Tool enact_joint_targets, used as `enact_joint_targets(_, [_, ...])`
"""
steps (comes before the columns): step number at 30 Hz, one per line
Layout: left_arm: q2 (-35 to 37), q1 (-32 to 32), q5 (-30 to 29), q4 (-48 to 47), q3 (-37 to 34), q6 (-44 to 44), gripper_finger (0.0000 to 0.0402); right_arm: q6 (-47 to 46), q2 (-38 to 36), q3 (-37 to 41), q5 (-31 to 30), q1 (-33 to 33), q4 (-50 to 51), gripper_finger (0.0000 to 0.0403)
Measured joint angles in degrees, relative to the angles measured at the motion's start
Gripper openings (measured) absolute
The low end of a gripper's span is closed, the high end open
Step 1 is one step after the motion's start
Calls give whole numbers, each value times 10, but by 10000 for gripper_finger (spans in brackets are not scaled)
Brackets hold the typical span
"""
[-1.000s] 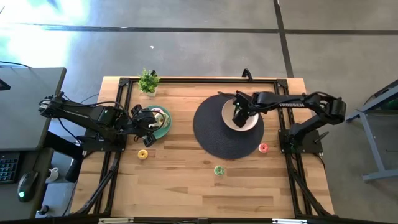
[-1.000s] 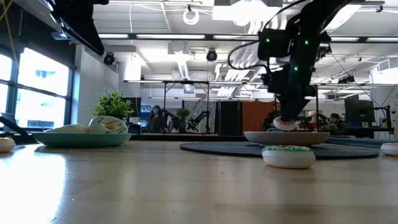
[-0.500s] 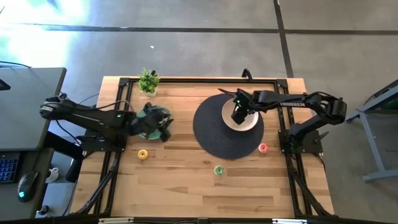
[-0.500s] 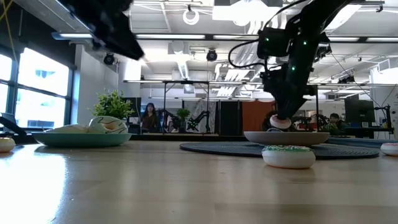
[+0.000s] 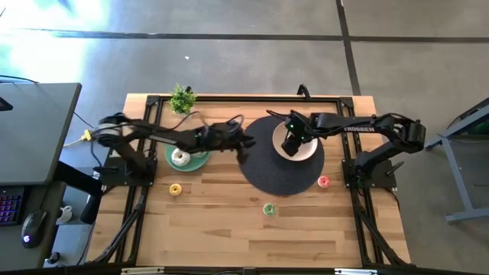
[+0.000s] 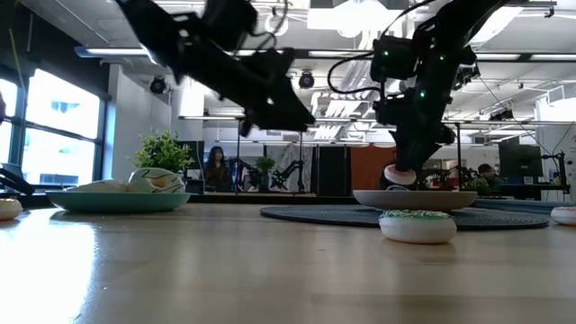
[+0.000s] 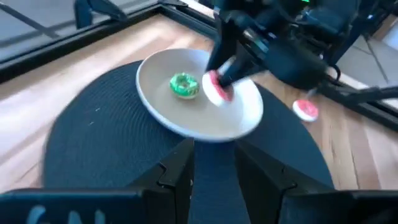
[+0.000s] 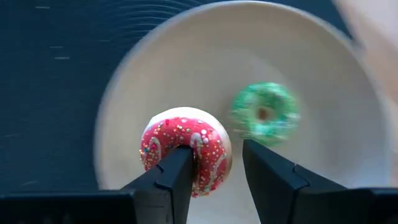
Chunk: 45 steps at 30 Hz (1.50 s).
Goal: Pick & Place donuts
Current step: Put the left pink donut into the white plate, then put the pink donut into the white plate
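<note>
On the left of the table (image 5: 229,229), a white donut (image 5: 179,157) lies on the teal plate (image 5: 197,161); the left arm crosses above that plate and hides part of it. In the low view the plate's load shows only as pale lumps. Nearer, a yellow donut (image 5: 176,189) lies alone on the wood, and a small plant (image 5: 182,99) stands at the far edge.

The left gripper (image 5: 246,143) reaches right, over the left rim of the dark round mat (image 5: 260,172). In its wrist view the two fingers (image 7: 177,171) stand a little apart with only mat between them, holding nothing.

A green donut (image 5: 269,208) rests on the wood just near of the mat.

The beige plate (image 5: 309,153) sits on the mat's far right part. The right gripper (image 8: 214,168) hangs over it, and in the high view it hides what the plate carries. Its wrist view shows the jaws closed on a red sprinkled donut (image 8: 186,152), one finger through or against the ring's hole, the other outside the rim; which exactly is hard to tell. The low view shows this donut (image 6: 398,175) lifted just clear of the plate. A second green donut (image 8: 265,114), blurred, lies on the plate beside it.

Right of the mat, a pink donut (image 5: 323,182) lies on the wood.
</note>
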<state>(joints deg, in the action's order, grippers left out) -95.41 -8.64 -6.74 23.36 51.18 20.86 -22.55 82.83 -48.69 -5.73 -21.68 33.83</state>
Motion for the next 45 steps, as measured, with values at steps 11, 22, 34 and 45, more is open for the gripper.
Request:
enact_joint_targets(11, [-153,-11,39,-19,192,-50,114,-5,0,0,28,47,-79,135])
enact_joint_targets(22, [-223,-11,61,-154,297,-93,114,63,-2,0,-16,47,-47,135])
enact_joint_targets(34, [-238,-13,57,-136,315,-116,114,163,-58,-1,12,41,-80,135])
enact_joint_targets(45, [-206,-19,86,-158,314,-116,114,114,-149,0,10,55,3,135])
